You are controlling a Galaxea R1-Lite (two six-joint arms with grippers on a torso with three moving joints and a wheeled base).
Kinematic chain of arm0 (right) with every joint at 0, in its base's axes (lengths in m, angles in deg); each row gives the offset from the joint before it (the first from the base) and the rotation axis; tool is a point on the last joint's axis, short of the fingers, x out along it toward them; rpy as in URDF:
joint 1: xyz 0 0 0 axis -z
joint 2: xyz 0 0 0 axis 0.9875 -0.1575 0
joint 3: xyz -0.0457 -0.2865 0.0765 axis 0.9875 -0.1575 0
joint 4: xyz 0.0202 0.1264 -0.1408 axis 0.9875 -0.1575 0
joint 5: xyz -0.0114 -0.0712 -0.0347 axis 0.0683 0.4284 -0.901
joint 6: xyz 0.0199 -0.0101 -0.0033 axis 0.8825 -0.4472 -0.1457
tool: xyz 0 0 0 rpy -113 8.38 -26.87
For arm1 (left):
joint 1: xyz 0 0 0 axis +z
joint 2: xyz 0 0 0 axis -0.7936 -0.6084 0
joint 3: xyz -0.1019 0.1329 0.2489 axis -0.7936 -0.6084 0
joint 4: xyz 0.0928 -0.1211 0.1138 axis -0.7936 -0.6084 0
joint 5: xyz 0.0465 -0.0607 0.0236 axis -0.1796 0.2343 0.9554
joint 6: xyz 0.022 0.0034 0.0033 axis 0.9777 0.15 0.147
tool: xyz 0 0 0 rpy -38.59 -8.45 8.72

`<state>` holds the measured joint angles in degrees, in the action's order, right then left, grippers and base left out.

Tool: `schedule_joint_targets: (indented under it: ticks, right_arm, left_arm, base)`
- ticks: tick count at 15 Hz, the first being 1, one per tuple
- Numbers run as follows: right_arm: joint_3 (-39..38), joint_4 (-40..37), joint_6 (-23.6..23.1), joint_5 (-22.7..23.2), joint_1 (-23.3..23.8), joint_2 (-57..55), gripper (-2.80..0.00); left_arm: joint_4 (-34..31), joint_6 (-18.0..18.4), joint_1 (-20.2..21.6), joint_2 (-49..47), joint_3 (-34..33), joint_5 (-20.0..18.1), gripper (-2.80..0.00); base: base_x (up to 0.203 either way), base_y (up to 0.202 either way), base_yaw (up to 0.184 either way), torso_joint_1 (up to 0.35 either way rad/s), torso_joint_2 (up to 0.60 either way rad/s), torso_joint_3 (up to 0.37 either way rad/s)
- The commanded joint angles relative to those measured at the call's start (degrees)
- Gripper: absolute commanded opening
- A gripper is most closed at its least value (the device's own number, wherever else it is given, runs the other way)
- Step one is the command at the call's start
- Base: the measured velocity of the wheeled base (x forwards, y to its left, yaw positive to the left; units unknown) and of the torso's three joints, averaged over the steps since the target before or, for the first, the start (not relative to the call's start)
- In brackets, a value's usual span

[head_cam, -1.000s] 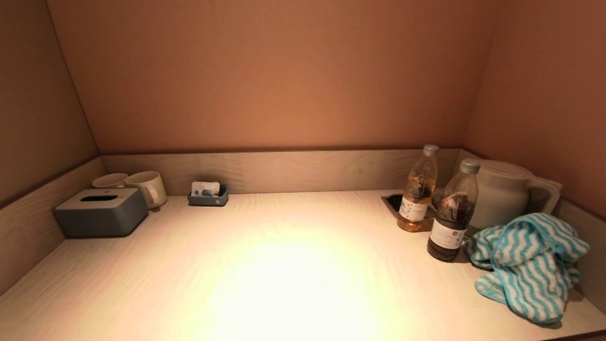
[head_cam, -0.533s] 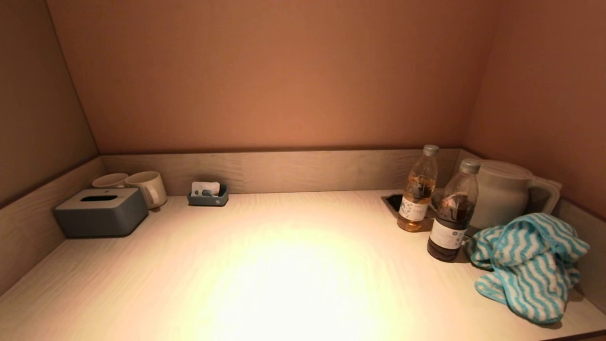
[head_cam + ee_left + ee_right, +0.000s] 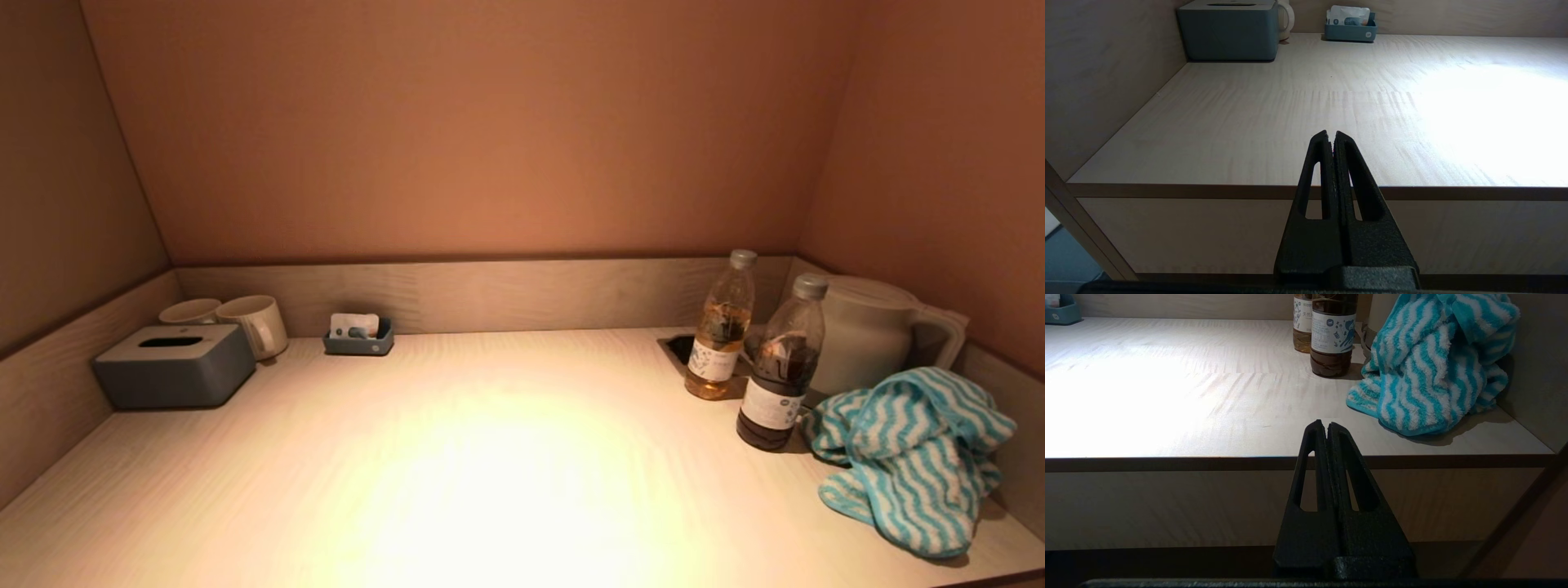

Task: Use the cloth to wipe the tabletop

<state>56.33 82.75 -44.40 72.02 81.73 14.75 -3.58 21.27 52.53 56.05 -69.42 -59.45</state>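
At the far left of the pale wood-grain counter sits a grey tissue box, with two white mugs just behind it against the low wooden back rail. Next along the rail is a small grey tray holding white sachets whose print is too small to read. A bright pool of light falls on the middle of the counter, and plain brownish walls close in the alcove on three sides. Further right stand two plastic bottles: a pale amber one and, nearer the front, a dark one, each with a white label showing leaf drawings and Chinese characters I cannot make out. Behind them is a white kettle. The blue-and-white striped cloth lies crumpled in the right corner, just beside the dark bottle. The left hand and right hand both are held in front of the counter's front edge, fingers pressed together.
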Motion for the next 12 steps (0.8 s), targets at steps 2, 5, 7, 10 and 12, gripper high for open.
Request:
schedule_joint_targets:
  ticks: [2,5,7,10,12]
  right_arm:
    - [0.0,0.0,0.0,0.0,0.0,0.0,-2.8]
    - [0.0,0.0,0.0,0.0,0.0,0.0,-2.8]
    - [0.0,0.0,0.3,-0.1,0.0,0.0,-2.8]
    - [0.0,0.0,1.2,-0.6,0.0,0.0,-2.8]
    - [0.0,0.0,1.4,-0.7,0.0,0.0,-2.8]
  left_arm:
    - [0.0,-0.1,0.0,0.0,0.0,0.0,-2.8]
    - [0.0,-0.1,0.0,0.0,0.0,0.0,-2.8]
    - [0.0,-0.1,0.0,0.0,0.0,0.0,-2.8]
    - [0.0,-0.1,0.0,0.0,0.0,0.0,-2.8]
    - [0.0,-0.1,0.0,0.0,0.0,0.0,-2.8]
  base:
    - [0.0,0.0,0.0,0.0,0.0,0.0]
    - [0.0,0.0,0.0,0.0,0.0,0.0]
    - [0.0,0.0,0.0,0.0,0.0,0.0]
    - [0.0,0.0,0.0,0.0,0.0,0.0]
    - [0.0,0.0,0.0,0.0,0.0,0.0]
